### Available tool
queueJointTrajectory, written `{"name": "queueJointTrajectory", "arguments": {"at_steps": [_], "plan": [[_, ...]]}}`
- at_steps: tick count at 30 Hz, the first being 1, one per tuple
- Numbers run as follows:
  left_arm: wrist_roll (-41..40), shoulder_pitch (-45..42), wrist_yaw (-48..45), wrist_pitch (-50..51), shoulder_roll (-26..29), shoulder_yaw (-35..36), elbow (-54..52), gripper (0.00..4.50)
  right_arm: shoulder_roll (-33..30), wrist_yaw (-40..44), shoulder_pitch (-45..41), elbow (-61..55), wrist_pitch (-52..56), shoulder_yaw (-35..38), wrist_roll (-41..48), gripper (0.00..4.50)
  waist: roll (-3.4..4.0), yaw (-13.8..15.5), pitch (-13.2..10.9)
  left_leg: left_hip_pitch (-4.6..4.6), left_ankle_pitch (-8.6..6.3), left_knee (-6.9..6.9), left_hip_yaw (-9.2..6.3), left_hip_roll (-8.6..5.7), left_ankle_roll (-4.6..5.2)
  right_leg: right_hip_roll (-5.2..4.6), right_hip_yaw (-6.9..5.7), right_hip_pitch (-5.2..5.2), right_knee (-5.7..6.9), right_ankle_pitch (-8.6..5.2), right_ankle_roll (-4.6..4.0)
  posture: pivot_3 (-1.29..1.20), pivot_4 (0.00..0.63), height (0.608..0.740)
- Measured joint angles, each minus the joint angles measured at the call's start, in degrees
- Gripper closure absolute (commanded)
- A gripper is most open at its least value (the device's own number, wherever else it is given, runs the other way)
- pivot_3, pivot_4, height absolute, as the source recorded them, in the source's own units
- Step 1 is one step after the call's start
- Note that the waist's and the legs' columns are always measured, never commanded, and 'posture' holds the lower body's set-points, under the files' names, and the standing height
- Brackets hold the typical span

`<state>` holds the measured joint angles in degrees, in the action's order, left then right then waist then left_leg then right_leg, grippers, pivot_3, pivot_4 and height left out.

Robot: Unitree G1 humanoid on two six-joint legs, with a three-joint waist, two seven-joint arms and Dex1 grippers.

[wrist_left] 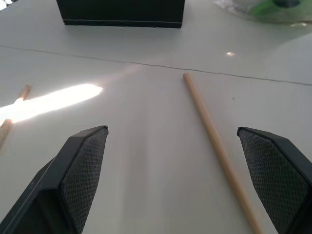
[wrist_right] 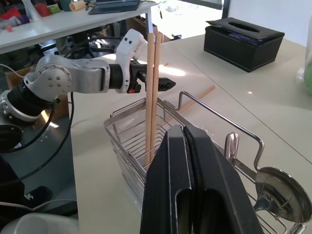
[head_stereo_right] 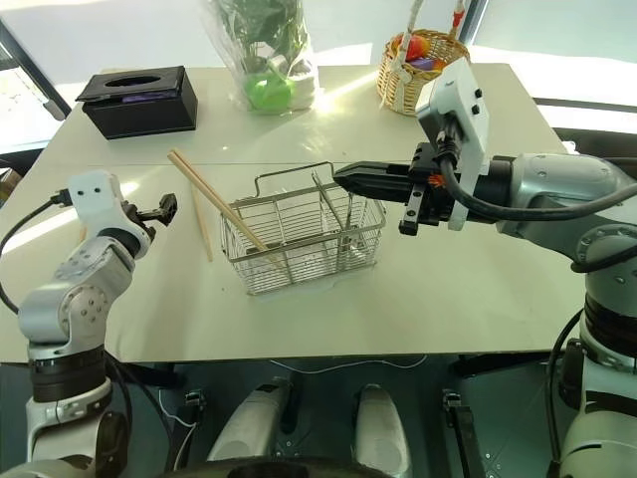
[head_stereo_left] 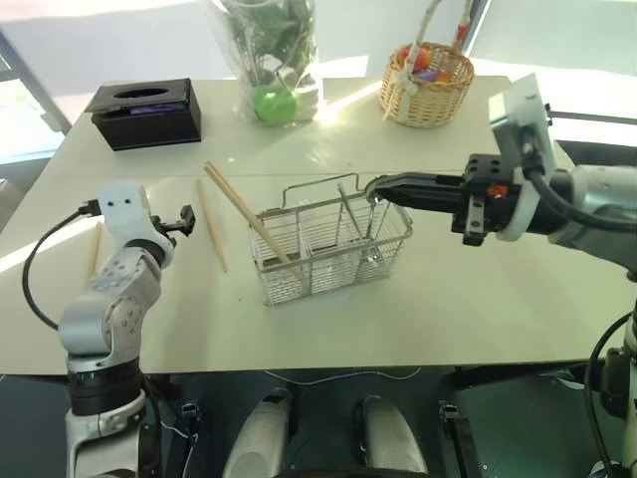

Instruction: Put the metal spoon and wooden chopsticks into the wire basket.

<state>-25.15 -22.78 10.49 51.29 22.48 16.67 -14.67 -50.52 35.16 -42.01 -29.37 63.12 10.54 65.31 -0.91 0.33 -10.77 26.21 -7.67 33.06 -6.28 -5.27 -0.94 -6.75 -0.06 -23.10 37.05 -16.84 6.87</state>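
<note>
The wire basket [head_stereo_left: 299, 284] stands mid-table. Two wooden chopsticks [head_stereo_left: 239, 202] lean in its left end, their tops sticking out toward the far left. The metal spoon [wrist_right: 284, 192] stands in the right end with its bowl up above the rim. My right gripper [head_stereo_left: 383, 189] hovers shut and empty over that end, close to the spoon's bowl. A loose chopstick [head_stereo_left: 211, 226] lies on the table left of the basket. It lies to the right of my open left gripper [head_stereo_left: 184, 221], which is above the table. Another chopstick [head_stereo_left: 95, 249] lies further left.
A black tissue box [head_stereo_left: 147, 112] sits at the far left. A bagged plant [head_stereo_left: 269, 60] and a round wicker basket [head_stereo_left: 428, 85] stand along the table's far side. The table's front edge runs just below the wire basket.
</note>
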Motion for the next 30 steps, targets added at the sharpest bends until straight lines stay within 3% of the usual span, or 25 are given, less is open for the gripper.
{"name": "queueJointTrajectory", "arguments": {"at_steps": [21,30], "plan": [[12.8,-19.4,-2.4,-5.7,-4.9,-5.8,33.8,0.0,0.6,-0.3,-0.5,0.5,-1.3,-0.9,-0.2,4.48,-0.04,0.4,0.0,0.23,0.08,0.2,0.0,-0.04,0.1,0.05,-0.04,-0.16,0.05,0.33,0.58,0.0,0.15,0.74],[16.5,-21.7,3.9,-0.5,-6.8,-5.3,34.9,0.0,0.9,-2.1,-2.3,1.8,-1.2,-0.6,1.4,4.48,-0.01,-0.1,0.0,0.12,0.08,0.22,0.0,-0.04,0.1,0.07,-0.01,-0.11,0.15,0.39,0.66,0.0,0.15,0.74]]}}
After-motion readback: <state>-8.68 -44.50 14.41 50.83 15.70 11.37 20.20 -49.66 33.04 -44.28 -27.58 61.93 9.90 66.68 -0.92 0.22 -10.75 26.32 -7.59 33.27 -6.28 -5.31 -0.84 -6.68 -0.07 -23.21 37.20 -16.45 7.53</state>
